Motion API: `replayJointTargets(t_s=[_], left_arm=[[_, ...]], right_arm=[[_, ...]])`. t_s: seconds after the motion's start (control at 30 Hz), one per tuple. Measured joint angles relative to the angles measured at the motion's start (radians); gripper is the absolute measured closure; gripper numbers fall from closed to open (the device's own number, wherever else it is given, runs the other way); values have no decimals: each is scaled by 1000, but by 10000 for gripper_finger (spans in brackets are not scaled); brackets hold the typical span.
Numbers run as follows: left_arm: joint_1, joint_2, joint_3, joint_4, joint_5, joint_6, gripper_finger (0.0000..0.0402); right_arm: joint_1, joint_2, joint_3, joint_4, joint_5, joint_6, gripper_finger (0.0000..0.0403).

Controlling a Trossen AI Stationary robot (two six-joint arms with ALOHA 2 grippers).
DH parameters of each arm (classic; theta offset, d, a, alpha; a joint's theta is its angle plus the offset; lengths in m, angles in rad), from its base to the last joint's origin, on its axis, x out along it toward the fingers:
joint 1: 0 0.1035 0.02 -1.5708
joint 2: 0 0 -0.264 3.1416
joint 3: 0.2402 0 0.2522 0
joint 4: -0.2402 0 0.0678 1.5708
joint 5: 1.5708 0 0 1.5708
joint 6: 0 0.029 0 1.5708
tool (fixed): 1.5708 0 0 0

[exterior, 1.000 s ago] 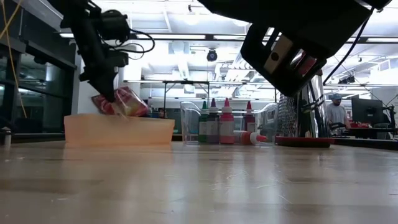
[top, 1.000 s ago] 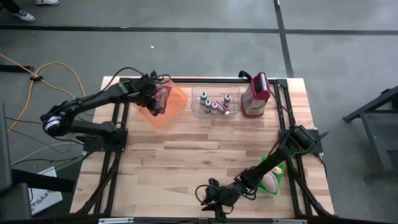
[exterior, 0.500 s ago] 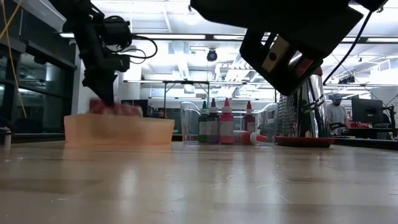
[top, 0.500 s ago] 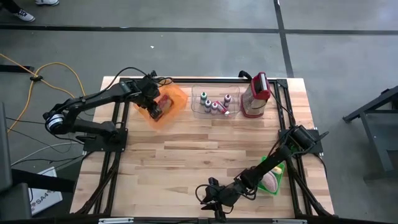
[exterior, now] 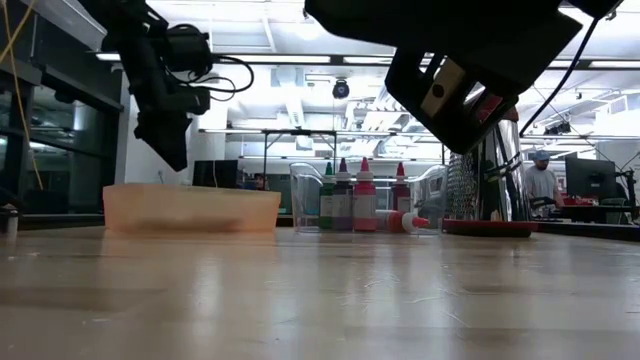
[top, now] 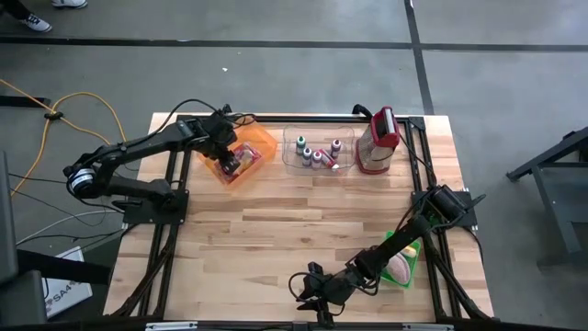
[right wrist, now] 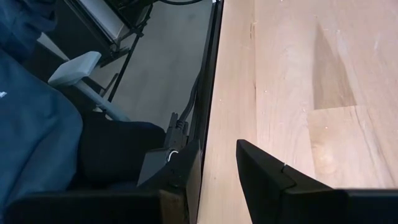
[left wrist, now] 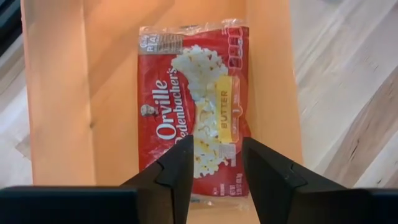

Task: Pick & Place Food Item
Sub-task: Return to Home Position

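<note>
Left wrist view looks down into the orange bin (left wrist: 62,93), where the popcorn bag (left wrist: 193,106) lies flat on the floor of the bin, face up. The left jaws are released, spread apart above the bag and not touching it. In the high view the left arm (top: 147,147) reaches across to the bin at the far left of the bench (top: 276,230). The low view shows its jaws hanging just above the bin's rim.

The placing looks finished, so what remains is the retreat. To do it well, I judge the left arm should rise straight up first, until the fingers are well clear of the bin walls, and only then fold back toward its base at the left edge. A sideways swing begun too low could clip the rim and shove or tip the light bin. The jaws are best left spread so nothing snags the bag.

The right arm (top: 386,253) lies folded low along the near edge, beside the green bin (top: 411,260), its jaws released and empty over bare wood.

The bag reads "Orville Redenbacher's" in white script on red, with "BUTTER" on a yellow patch. The smaller print is too fine to read.
</note>
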Motion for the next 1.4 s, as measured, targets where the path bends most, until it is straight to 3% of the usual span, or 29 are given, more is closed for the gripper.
replayJointTargets(t_s=[0.37,0.63,0.93,1.13,1.4], left_arm=[[-2,-3,1,29,0,0,270],[-80,-55,95,22,7,-8,270],[-278,-173,129,40,8,-86,270],[-426,-252,129,39,-4,-181,270],[-666,-310,128,16,-177,-298,270]], right_arm=[[0,0,0,0,0,0,310],[-9,0,0,0,0,0,310],[-54,0,0,10,4,4,310],[-98,0,0,83,105,-14,310],[-136,-2,0,171,132,-105,310]])
